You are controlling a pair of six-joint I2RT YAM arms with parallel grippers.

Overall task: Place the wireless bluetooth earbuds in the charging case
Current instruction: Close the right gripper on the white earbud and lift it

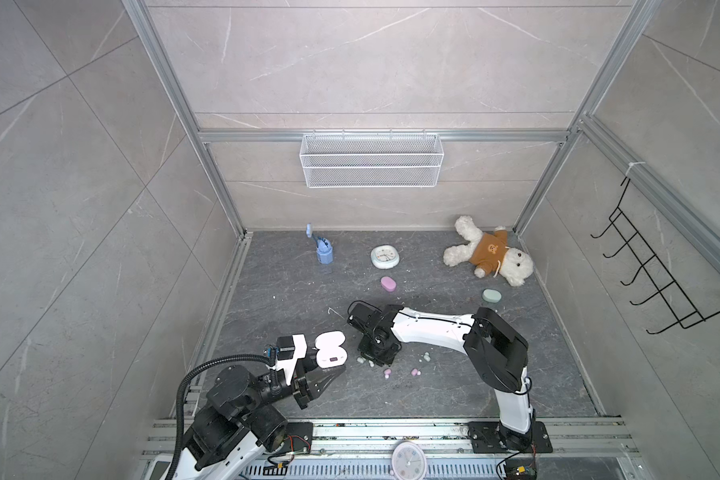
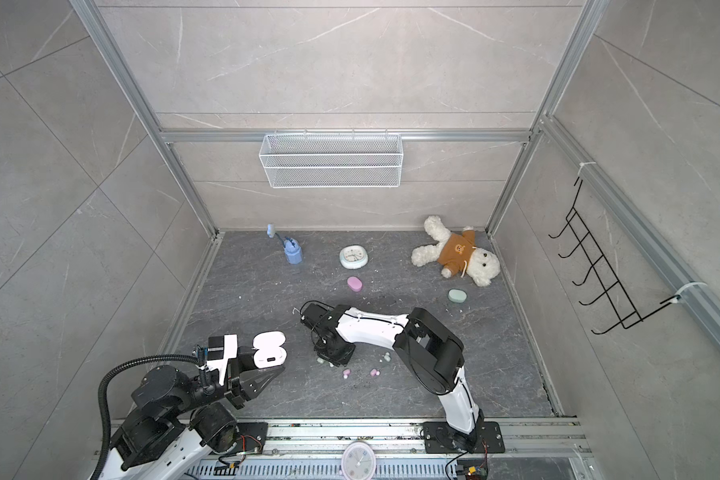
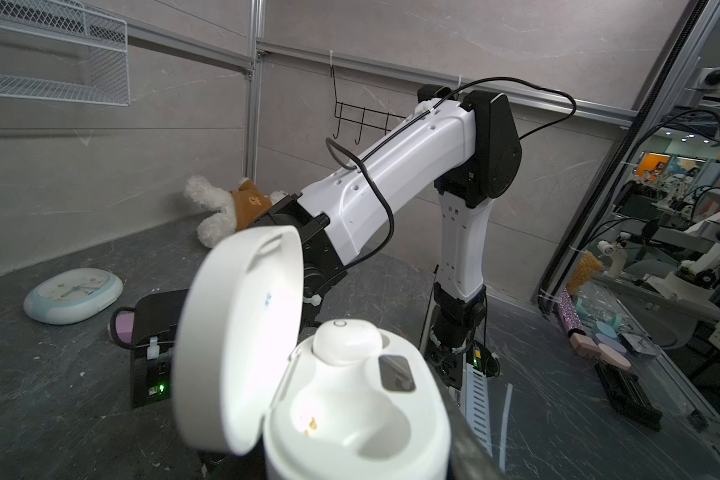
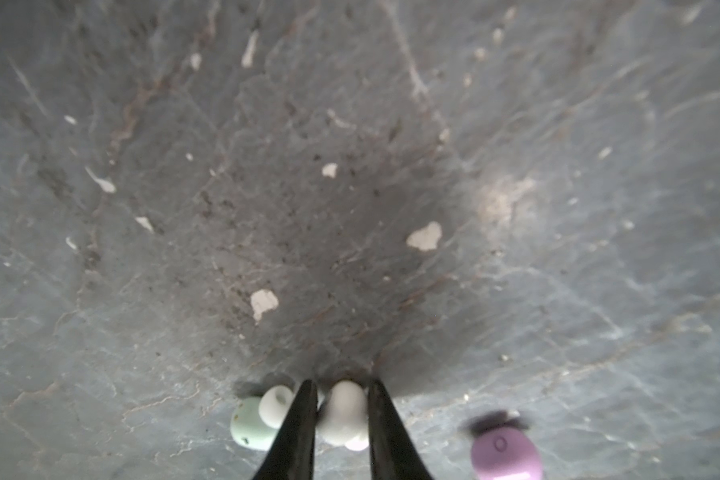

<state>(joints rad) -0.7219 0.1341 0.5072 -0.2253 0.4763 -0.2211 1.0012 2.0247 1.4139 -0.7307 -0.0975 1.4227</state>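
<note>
The charging case [image 3: 416, 415] stands close before me, its lid [image 3: 242, 340] swung wide open. One white earbud [image 3: 346, 343] sits in a socket. The open socket [image 3: 362, 432] next to it shows small gold contacts at its wall. A small dark window [image 3: 396, 373] lies on the case's face just beside the earbud. Behind the lid the right arm [image 3: 391, 187] slopes down toward the table [image 3: 59, 395], its gripper hidden from me. Farther off a pale-blue clock [image 3: 73, 295] lies flat, a pink case [image 3: 123, 328] peeks past a black box [image 3: 150, 365], and a plush bear [image 3: 221, 208] lies against the wall.
</note>
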